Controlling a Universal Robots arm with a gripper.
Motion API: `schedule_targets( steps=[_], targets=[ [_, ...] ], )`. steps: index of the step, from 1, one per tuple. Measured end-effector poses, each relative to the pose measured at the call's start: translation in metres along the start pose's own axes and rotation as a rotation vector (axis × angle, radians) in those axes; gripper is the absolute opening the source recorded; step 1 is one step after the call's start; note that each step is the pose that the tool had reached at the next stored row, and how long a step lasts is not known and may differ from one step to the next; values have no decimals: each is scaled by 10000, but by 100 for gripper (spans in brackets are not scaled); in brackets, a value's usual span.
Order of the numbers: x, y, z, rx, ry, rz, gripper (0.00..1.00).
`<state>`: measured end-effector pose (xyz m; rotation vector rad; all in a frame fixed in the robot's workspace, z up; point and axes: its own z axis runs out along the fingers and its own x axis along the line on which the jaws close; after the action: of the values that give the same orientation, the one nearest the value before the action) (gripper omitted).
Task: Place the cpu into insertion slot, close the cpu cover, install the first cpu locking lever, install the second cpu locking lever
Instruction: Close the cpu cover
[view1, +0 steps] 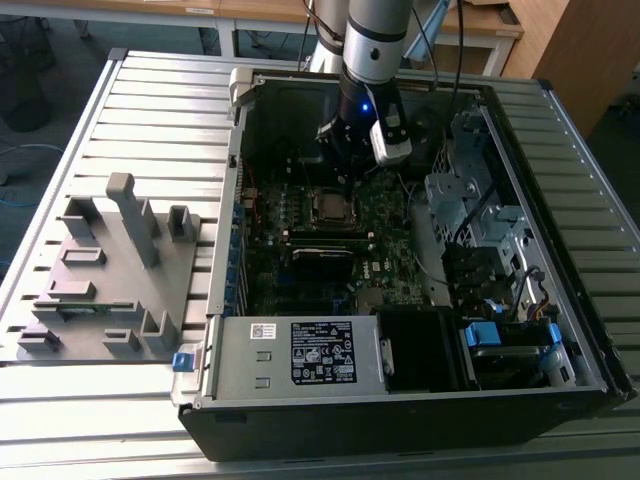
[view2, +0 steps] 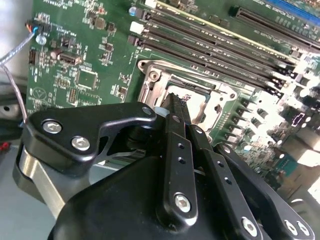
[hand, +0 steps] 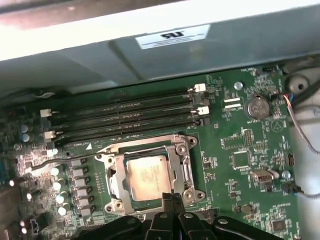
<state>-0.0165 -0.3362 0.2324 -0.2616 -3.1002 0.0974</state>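
Cpu (hand: 146, 177) lies flat in the insertion slot, hiding its face, silver top up. The cpu cover (hand: 183, 167) lies down around it as a frame on the green motherboard (hand: 240, 160). Hand (hand: 171, 197) is over the cover's edge, fingers pressed together with no gap and nothing seen between them. In the exterior view the cpu is just nearer than the fingertips, slightly toward that view's left.

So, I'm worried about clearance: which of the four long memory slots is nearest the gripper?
The memory slot directly beside the cpu cover, on its side away from the gripper; the other three lie beyond it, toward the case wall.
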Motion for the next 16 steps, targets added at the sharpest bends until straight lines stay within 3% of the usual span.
schedule_targets(
  steps=[10, 16],
  targets=[
    [0, 1, 4, -198, -31, -1045, 10],
    [-1, 0, 13, -234, -52, -1371, 10]
  ],
)
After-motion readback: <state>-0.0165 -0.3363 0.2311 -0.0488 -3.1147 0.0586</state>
